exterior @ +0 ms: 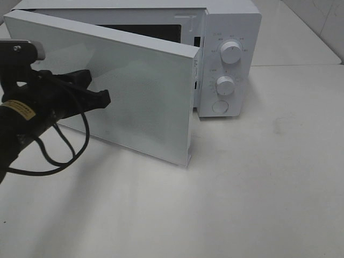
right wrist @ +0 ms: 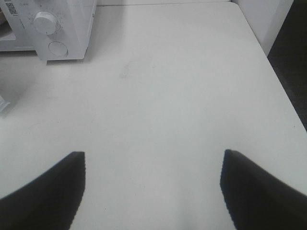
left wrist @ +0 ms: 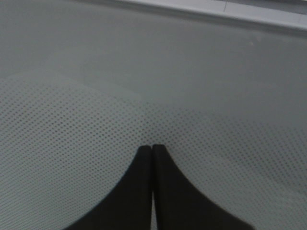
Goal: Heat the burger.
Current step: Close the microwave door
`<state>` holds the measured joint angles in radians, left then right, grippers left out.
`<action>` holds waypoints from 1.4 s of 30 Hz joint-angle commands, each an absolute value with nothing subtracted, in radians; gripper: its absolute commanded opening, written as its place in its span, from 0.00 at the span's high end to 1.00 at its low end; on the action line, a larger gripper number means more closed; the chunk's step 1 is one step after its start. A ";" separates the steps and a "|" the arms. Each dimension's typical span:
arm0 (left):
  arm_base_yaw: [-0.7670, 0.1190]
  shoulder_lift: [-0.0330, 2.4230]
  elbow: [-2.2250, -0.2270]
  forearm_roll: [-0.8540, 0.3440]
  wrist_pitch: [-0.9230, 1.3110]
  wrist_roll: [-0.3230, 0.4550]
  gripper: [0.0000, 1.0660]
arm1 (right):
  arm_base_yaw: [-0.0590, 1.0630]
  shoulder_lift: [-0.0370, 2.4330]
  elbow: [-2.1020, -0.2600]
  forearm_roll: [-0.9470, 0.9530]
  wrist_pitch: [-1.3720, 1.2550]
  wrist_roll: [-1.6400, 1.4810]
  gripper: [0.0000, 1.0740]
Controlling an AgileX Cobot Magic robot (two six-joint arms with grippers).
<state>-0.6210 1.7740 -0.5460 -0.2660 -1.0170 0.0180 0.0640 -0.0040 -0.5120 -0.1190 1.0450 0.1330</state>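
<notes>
The left fingers (exterior: 101,98), pressed closed, sit against the half-open microwave door (exterior: 145,102), likely to push it; the right fingers (right wrist: 45,191) hang spread and empty over the worktop (right wrist: 168,96)

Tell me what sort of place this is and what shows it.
Probably a mock kitchen set up for robot tests: a white microwave with its door swung open, a plain white table, and a black robot arm.
</notes>
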 commanded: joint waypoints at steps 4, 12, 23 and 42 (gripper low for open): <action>-0.699 1.845 -0.678 -0.451 -0.959 0.125 1.00 | 0.060 -0.030 -0.510 -0.119 1.039 0.141 0.29; -0.718 1.913 -0.847 -0.601 -0.893 0.232 1.00 | 0.060 -0.030 -0.510 -0.119 1.039 0.141 0.29; -0.716 1.988 -1.034 -0.752 -0.823 0.385 1.00 | 0.061 -0.030 -0.510 -0.119 1.039 0.141 0.29; -0.654 2.022 -1.126 -0.747 -0.761 0.379 1.00 | 0.061 -0.030 -0.510 -0.119 1.039 0.141 0.29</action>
